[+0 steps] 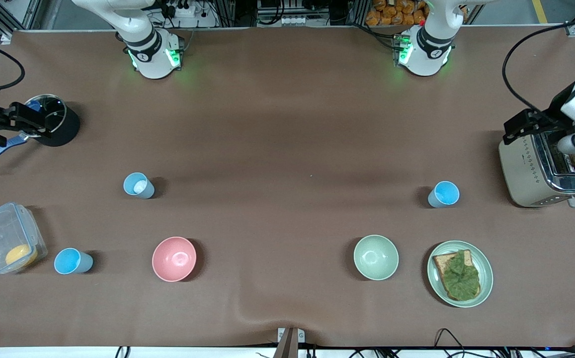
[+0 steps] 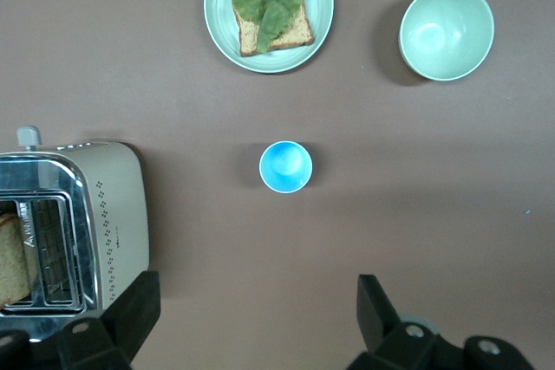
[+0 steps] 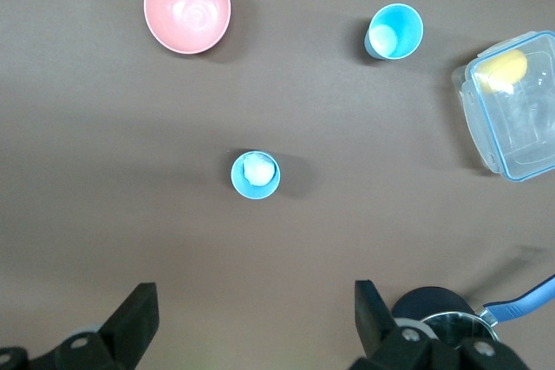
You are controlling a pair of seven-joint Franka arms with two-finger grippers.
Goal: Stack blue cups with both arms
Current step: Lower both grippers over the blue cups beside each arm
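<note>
Here the left gripper (image 2: 251,322) hangs spread over the toaster's (image 1: 545,166) end of the worktop (image 1: 287,124), one cup (image 1: 444,194) near it on the side toward the front camera; the right gripper (image 3: 251,322), likewise spread, hangs over the pot (image 1: 51,127), with two cups (image 1: 138,185) (image 1: 72,261) likewise on its camera side. All three cups stand upright, blue, apart. Two bowls, pink (image 1: 174,258) and green (image 1: 375,257), sit between.

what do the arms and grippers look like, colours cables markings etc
Both arms are glossy white with rounded segments and black joint bands; the bases glow green and carry a small round dark mark. Black cables run to each. The left gripper and right gripper are dark, with two blocky angular fingers and small round silver fasteners near the finger bases.
</note>
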